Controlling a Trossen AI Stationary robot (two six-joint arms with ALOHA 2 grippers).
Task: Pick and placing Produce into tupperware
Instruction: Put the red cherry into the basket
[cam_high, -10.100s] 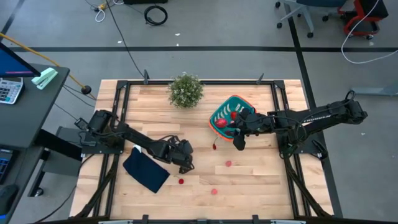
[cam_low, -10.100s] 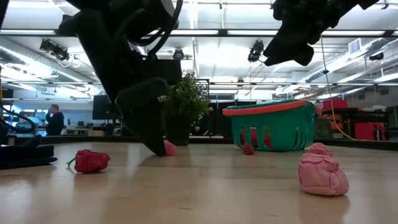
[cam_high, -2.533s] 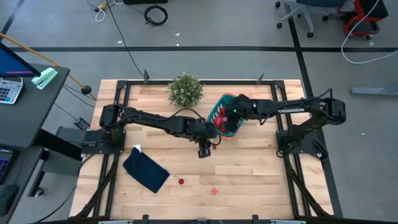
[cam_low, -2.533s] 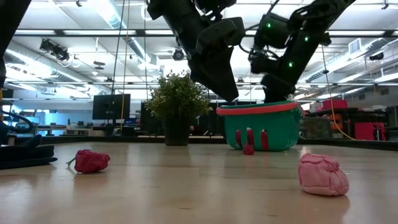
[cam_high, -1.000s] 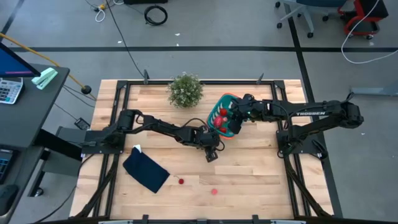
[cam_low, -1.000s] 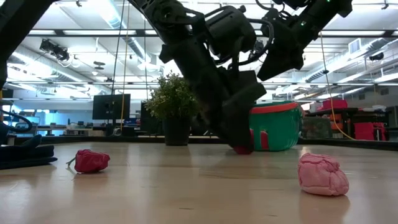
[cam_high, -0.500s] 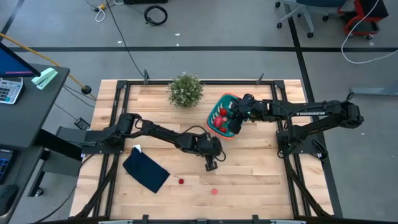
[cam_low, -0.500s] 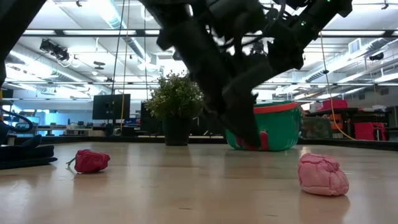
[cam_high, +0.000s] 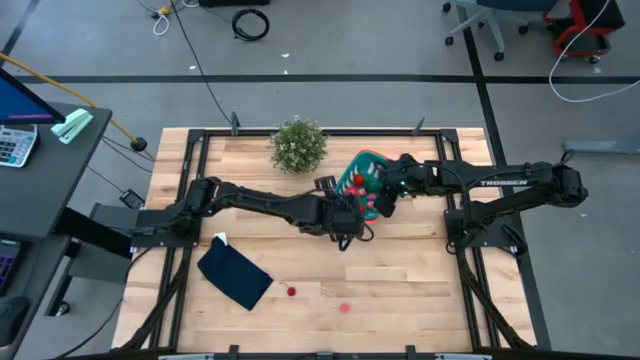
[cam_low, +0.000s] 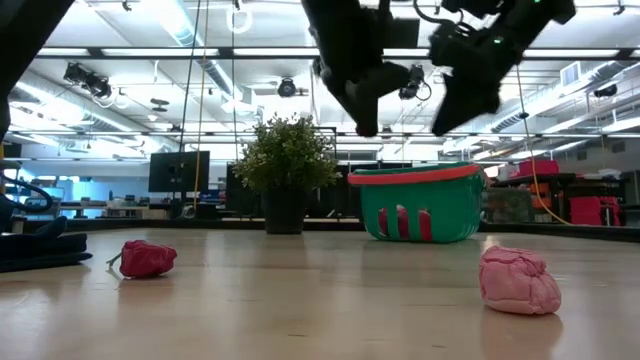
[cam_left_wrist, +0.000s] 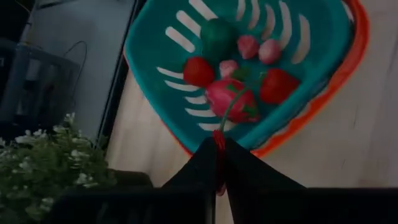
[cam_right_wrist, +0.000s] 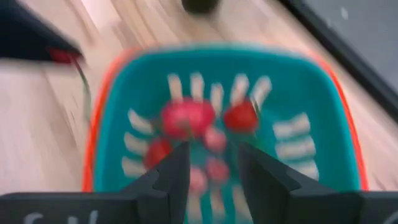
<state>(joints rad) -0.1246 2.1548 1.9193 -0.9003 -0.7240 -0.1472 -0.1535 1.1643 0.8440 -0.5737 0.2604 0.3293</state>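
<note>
The teal tupperware basket (cam_high: 352, 168) with an orange-red rim stands a little right of centre and holds several produce pieces, red, pink and one green (cam_left_wrist: 217, 36). My left gripper (cam_high: 350, 212) hangs just outside the basket's near-left rim, shut on a small red produce piece (cam_left_wrist: 219, 149) with a thin green stem. My right gripper (cam_right_wrist: 214, 180) hovers open above the basket, with nothing between its fingers. A red piece (cam_high: 291, 291) and a pink piece (cam_high: 345, 308) lie on the wood near the front edge. My left gripper pinches the small red piece's body (cam_left_wrist: 219, 144) between its two fingertips. The green stem (cam_left_wrist: 231, 111) sticks out past the tips toward the basket. The fingers slant downward from the table's left toward the basket. The piece is lifted clear of the table.
A bushy potted plant (cam_high: 298, 145) stands at the far edge, left of the basket. A flat navy cloth (cam_high: 235, 275) lies near left. The two arms are close together at the basket. Open wood lies at the near right.
My left gripper was down on the table by the basket's near side, at the small red piece. It has taken hold of it, risen well above the table and tipped toward the basket. The piece is lifted clear.
</note>
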